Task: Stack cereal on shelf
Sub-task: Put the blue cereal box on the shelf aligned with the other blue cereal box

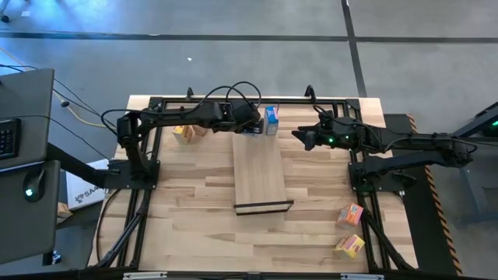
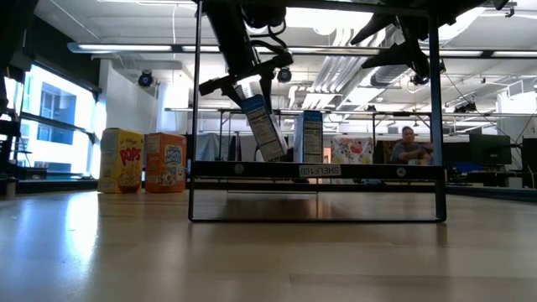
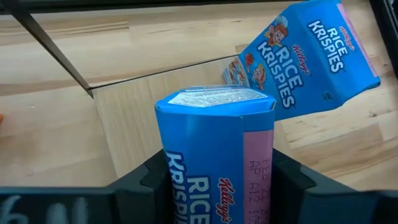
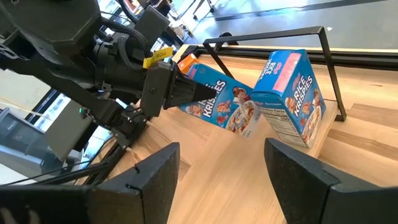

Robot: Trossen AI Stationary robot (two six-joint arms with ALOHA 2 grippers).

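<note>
Nearest the low camera, the shelf (image 2: 317, 170) crossed the middle of the frame with a black metal frame at each end. Above it, the left gripper (image 2: 249, 82) was clamped on a blue Rice Krispies box (image 2: 264, 127), which hung tilted with its lower corner at the board. Just right of it, a second Rice Krispies box (image 2: 311, 136) stood upright on the shelf. The right gripper (image 4: 221, 171) hovered beside both boxes with its fingers spread apart, holding nothing. Farther back at left, a yellow Corn Pops box (image 2: 120, 160) and an orange box (image 2: 164, 163) stood touching on the tabletop (image 2: 252, 260). In the high view's lower right, two more cereal boxes (image 1: 350, 230) lay near the table edge.
</note>
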